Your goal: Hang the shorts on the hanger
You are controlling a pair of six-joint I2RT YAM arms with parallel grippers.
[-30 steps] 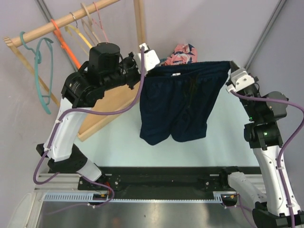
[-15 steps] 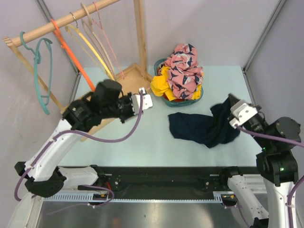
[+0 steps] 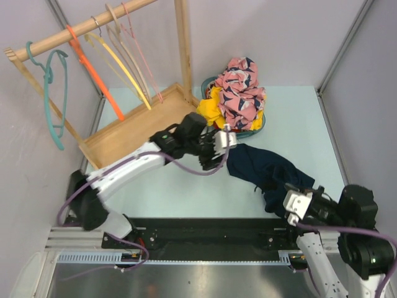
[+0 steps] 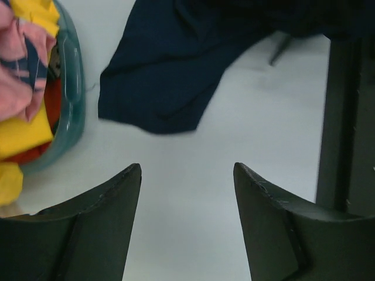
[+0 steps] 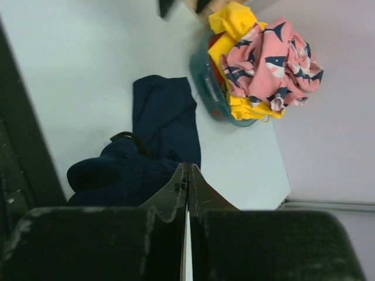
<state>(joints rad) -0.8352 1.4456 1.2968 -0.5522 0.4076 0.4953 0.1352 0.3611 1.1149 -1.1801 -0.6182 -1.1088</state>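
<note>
Shorts (image 3: 254, 164), one pair, beside one basket (image 4: 73, 88)

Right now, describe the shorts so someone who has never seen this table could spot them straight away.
On the pale table, find the teal basket heaped with clothes. Just on its near side, slightly right, lies a crumpled heap: the shorts. They alone lie outside the basket, and are dark navy, while the heaped clothes are pink-patterned and yellow.

Bright, even light; soft shadows; near fingers (image 4: 88, 234) fairly sharp in both wrist views.
</note>
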